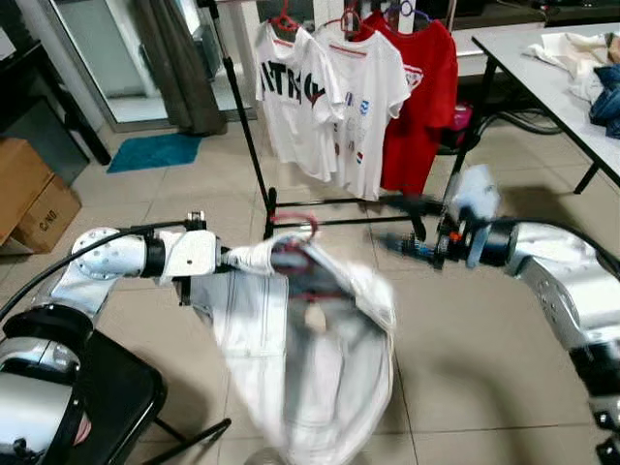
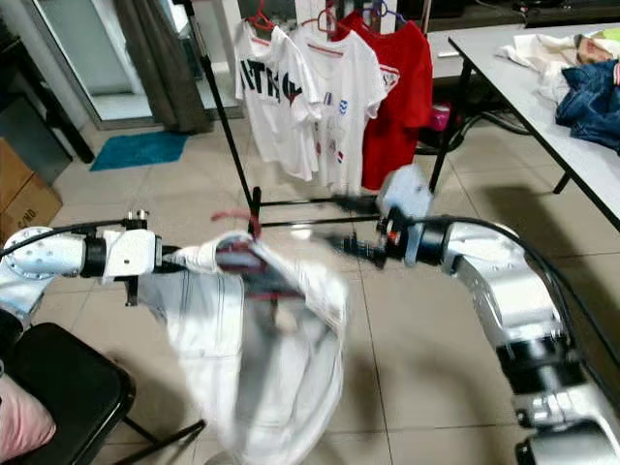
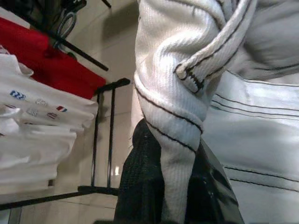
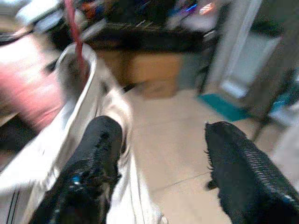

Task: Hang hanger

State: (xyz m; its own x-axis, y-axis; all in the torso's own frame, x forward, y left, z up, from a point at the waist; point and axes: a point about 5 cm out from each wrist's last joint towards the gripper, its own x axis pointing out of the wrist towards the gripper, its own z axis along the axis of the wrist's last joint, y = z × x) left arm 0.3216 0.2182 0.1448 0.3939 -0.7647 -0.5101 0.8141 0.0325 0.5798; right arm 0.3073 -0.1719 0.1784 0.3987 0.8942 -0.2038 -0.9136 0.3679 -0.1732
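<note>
1. left end effector (image 1: 231,258) clamped on a ribbed edge of the white garment (image 1: 310,358); in the left wrist view the black fingers (image 3: 140,186) pinch a fold of the white ribbed fabric (image 3: 177,116) with dark piping
2. garment hangs mid-air in front of the robot, above the tiled floor (image 1: 465,349); blurred
3. red hanger (image 1: 295,254) sits inside the garment's neck; hook (image 1: 302,221) pokes out on top; not on the rack
4. right end effector (image 1: 397,242) just right of the garment at about hanger height; blurred in the eye views; in the right wrist view its two fingers (image 4: 93,163) stand wide apart, nothing between them, garment and red hanger rod beside one finger
5. clothes rack (image 1: 254,145) stands beyond the garment; two white T-shirts (image 1: 329,97) and a red T-shirt (image 1: 421,87) hang on it
6. desk (image 1: 552,87) at right with clothes piled on it; black chair (image 1: 107,407) at lower left; cardboard box (image 1: 29,194) and blue mat (image 1: 155,151) at left
</note>
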